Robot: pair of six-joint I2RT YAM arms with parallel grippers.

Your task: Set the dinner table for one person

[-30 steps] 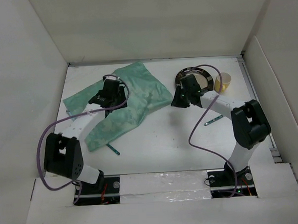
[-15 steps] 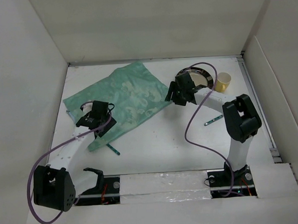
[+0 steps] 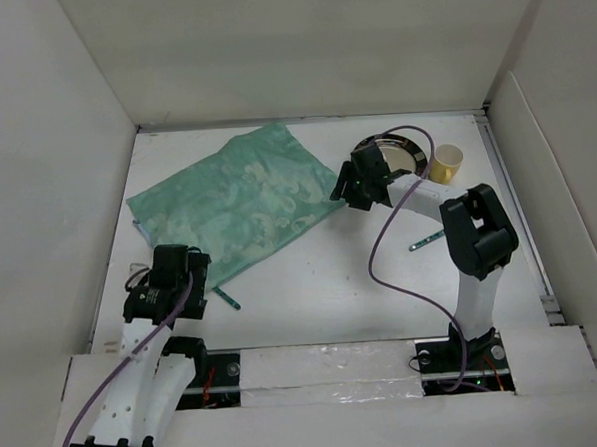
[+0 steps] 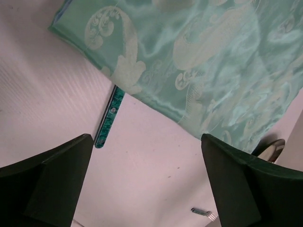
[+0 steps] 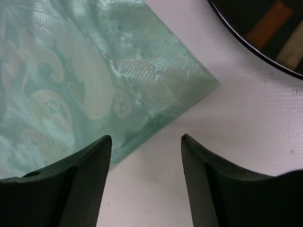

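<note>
Left tool [image 4: 146, 142]: fingers apart, holding nothing, low over the bare table [image 3: 322, 282].
Right tool [image 5: 145, 139]: fingers apart, empty.
Table: white, spread beneath both tools.
Green cloth [image 3: 242, 196]: flat ahead of the left tool, its corner under the right tool.
Teal utensil [image 4: 110, 118]: just to the right of the left tool, far end meeting the cloth's edge.
Plate [image 3: 405, 156]: just beyond the right tool, with the yellow cup [image 3: 445, 162] beside it.

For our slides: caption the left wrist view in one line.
Open left gripper above the dinner table; teal utensil handle at the edge of the mint-green cloth mat.
</note>
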